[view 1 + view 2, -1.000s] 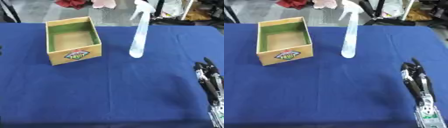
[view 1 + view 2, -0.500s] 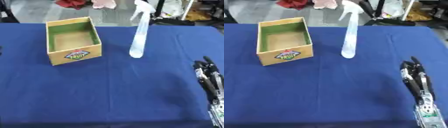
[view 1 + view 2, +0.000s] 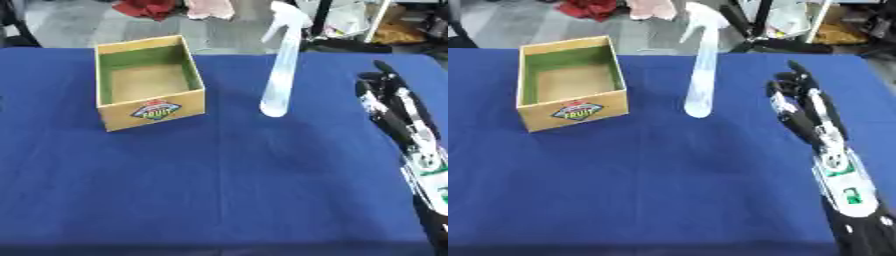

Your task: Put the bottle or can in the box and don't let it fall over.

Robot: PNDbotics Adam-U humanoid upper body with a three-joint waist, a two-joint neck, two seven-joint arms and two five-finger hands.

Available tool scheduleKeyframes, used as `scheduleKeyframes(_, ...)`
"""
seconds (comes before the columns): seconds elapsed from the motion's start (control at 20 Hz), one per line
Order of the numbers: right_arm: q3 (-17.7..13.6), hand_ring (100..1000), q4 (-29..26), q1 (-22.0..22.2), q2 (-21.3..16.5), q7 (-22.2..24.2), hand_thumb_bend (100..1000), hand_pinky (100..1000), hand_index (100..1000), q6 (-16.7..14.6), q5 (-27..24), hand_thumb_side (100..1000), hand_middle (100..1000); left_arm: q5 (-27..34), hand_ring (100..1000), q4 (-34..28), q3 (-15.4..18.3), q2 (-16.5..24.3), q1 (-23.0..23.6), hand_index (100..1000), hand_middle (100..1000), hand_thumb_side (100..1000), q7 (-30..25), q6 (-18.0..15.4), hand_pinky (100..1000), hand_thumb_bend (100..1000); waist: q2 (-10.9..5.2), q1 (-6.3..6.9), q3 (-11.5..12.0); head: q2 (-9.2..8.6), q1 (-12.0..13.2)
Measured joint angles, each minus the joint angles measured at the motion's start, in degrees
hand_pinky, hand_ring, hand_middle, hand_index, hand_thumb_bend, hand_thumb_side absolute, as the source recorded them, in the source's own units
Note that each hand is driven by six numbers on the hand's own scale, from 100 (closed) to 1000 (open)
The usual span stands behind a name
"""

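Right eye view: the spray bottle (image 3: 700, 75), tall, slender and pale, is shown upright on the blue bench (image 3: 667, 180), apart from and to the right of the open cardboard box (image 3: 570, 82), while the right hand (image 3: 802, 107) is held beside it with fingers gently curved and nothing grasped. A tip-over is judged the main risk, since so narrow a base could be upset by a sideways brush of the fingers (image 3: 796, 72) or a high grasp. The left hand is not shown, and the bottle's contents cannot be made out.

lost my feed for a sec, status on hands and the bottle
Right hand open, fingers gently curved, right of bottle, not touching. Left hand out of view. Spray bottle upright on cloth, beside box. Nothing between.
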Motion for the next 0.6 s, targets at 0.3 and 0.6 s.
scheduleKeyframes(0.3, 2.4, 844, 6.8, -6.2, 1.5, 2.9, 312, 869, 1000, -2.1, 2.8, 638, 814, 0.0, 784, 0.0, -0.1, 0.0, 0.0, 940, 873, 849, -0.4, -0.1, 830, 634, 0.0, 0.62, 1.0, 0.0, -0.5)
scheduleKeyframes(0.6, 2.9, 881, 12.9, -9.6, 4.7, 2.8, 391, 889, 1000, -3.8, 7.7, 650, 859, 0.0, 784, 0.0, -0.4, 0.0, 0.0, 940, 873, 850, -0.7, -0.3, 830, 631, 0.0, 0.78, 2.0, 0.0, -1.0)
